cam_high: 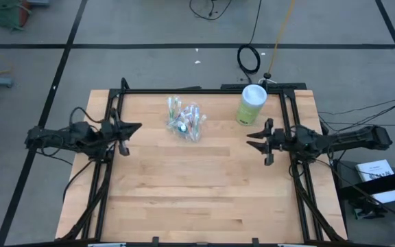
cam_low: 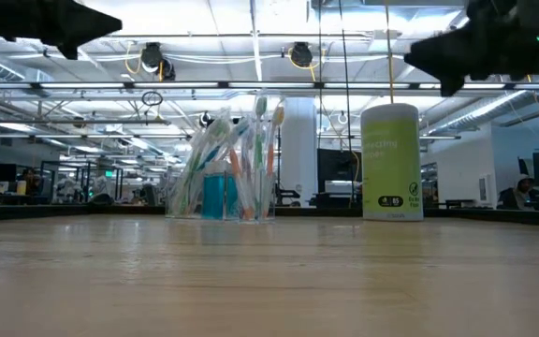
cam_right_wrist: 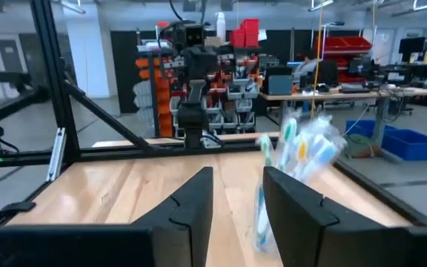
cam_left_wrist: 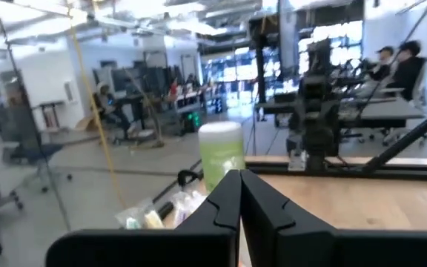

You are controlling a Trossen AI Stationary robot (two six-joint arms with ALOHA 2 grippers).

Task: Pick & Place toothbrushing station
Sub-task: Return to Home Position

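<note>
Left claw [cam_high: 132, 130] hovering closed mid-left, right claw [cam_high: 256, 140] hovering open mid-right, clear organizer [cam_high: 190, 127] holding toothbrushes [cam_high: 175, 107] upper centre on desk [cam_high: 197, 195].

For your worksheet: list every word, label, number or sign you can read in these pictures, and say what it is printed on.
Nothing can be read as words.
Green canister: pale lettering on its side and small round symbols near its base, too blurred to read.
White booklet at the right edge of the high view: dark print, too small to read.
Toothbrushes and clear container: no lettering visible.
</note>
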